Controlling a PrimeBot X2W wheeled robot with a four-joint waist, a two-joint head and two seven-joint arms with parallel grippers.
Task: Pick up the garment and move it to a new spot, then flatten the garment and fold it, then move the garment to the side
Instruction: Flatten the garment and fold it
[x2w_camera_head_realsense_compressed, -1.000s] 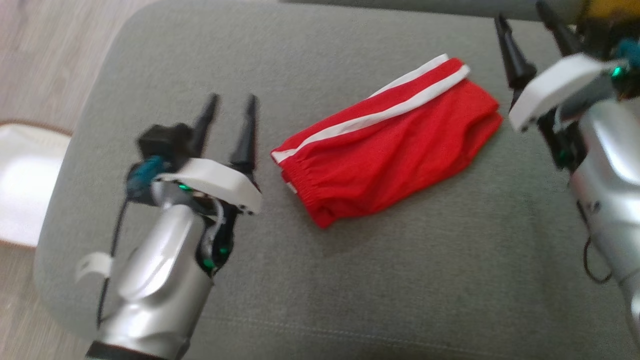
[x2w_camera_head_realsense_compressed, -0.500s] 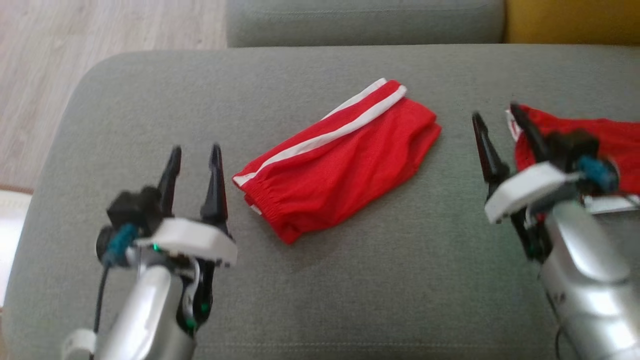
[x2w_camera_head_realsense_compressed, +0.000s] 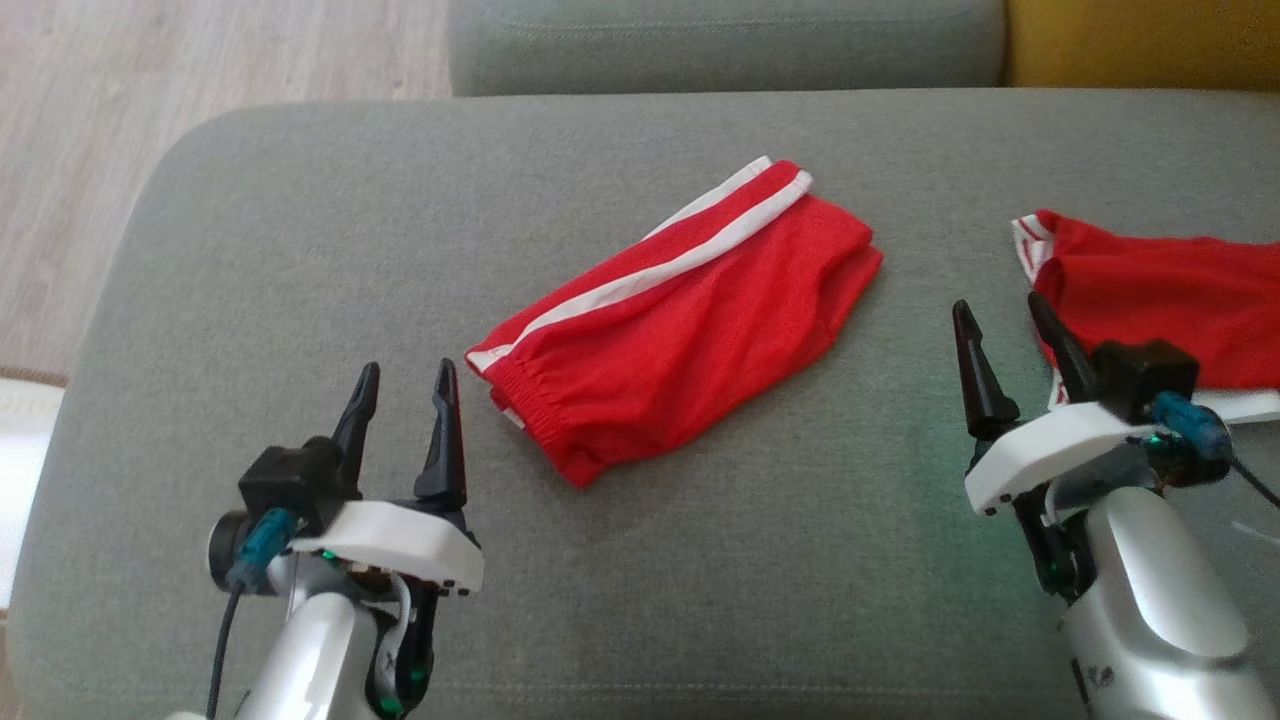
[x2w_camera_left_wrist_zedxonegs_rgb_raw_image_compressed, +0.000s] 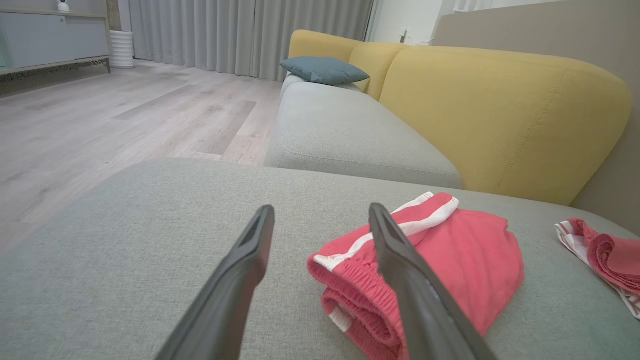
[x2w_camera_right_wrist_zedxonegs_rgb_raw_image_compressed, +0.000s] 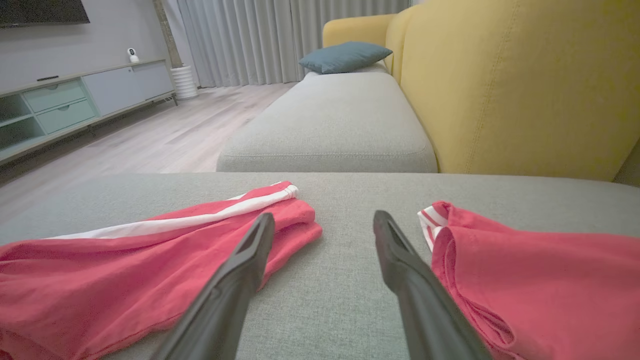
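Seemingly the red garment (x2w_camera_head_realsense_compressed: 680, 320) lies folded at the middle of the grey cushion (x2w_camera_head_realsense_compressed: 300, 250), so flattening and folding look done and only the move aside seems left (a second red garment (x2w_camera_head_realsense_compressed: 1160, 300) sits apart on the right), while the left gripper (x2w_camera_head_realsense_compressed: 408, 367) and right gripper (x2w_camera_head_realsense_compressed: 998, 302) hover spread wide, holding nothing.

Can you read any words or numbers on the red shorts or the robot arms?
No words or numbers can be read.
The folded red shorts show plain white stripes.
Small dark marks on the right forearm are too blurred to read.
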